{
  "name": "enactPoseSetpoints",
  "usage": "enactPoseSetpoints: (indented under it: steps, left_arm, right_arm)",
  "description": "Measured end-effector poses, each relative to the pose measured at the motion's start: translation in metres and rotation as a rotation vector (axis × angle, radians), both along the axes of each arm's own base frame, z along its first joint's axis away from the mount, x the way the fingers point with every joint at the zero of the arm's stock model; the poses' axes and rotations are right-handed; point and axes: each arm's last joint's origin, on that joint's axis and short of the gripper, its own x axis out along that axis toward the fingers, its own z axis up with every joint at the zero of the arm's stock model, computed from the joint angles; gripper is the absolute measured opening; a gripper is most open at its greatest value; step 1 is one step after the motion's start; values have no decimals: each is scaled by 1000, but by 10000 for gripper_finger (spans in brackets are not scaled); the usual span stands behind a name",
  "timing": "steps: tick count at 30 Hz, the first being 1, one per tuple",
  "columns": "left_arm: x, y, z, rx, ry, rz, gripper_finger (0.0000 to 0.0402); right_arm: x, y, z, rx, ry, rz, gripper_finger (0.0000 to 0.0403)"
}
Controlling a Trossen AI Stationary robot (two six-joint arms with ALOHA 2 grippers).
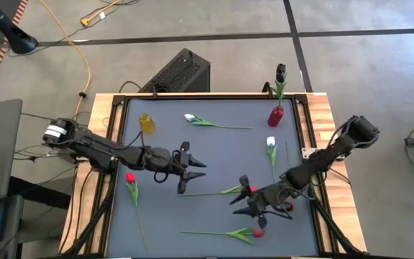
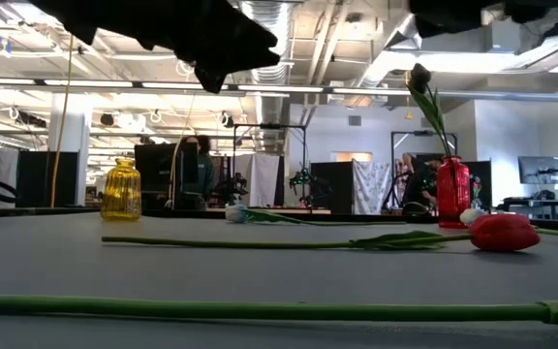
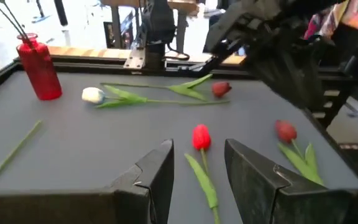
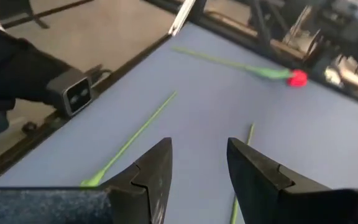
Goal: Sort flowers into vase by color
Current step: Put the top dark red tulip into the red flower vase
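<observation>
Several artificial tulips lie flat on the grey mat. A red tulip (image 1: 254,189) lies with its stem toward the left. Another red one (image 1: 257,232) is near the front edge, and a third (image 1: 130,177) is on the left side. Two white tulips (image 1: 190,117) (image 1: 270,142) lie farther back. A dark tulip (image 1: 280,72) stands in the red vase (image 1: 276,115); the yellow vase (image 1: 146,122) holds nothing. My left gripper (image 1: 192,173) hovers open at mid-table, with a red tulip (image 3: 201,137) ahead between its fingers. My right gripper (image 1: 239,198) is open above the mat (image 4: 197,146), beside the red tulip's head.
Black rails (image 1: 329,144) frame the mat. A further red bud (image 3: 221,89) lies under the right arm. Loose green stems (image 4: 135,134) cross the mat near the right gripper. A black box (image 1: 182,72) sits beyond the far edge. A white tulip lies between the vases.
</observation>
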Motion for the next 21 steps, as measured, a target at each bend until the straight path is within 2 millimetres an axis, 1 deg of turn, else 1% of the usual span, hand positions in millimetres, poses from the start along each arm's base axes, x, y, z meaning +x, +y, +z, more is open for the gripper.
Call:
enactPoseSetpoints:
  steps: [2, 7, 10, 13, 16, 18, 21]
  left_arm:
    - [0, -10, -7, -9, 26, 5, 130]
    - [9, -35, -29, -66, 15, 20, 130]
    - [23, -51, -40, -80, 29, 0, 130]
    - [43, -66, -47, -72, 51, -23, 130]
    - [63, -78, -53, -29, 131, -34, 130]
    - [73, -82, -58, 3, 226, -24, 130]
    - [87, -86, -57, 14, 329, 11, 130]
  right_arm:
    - [-8, 2, -1, 7, 53, 1, 180]
    - [-21, 7, 1, 55, 127, -1, 180]
    - [-27, 12, -3, 60, 172, 7, 180]
    - [-33, 19, -3, 70, 184, 27, 180]
    - [-39, 26, -5, 70, 196, 56, 180]
    - [-44, 31, -6, 68, 205, 74, 180]
    - [-51, 37, -7, 77, 224, 94, 180]
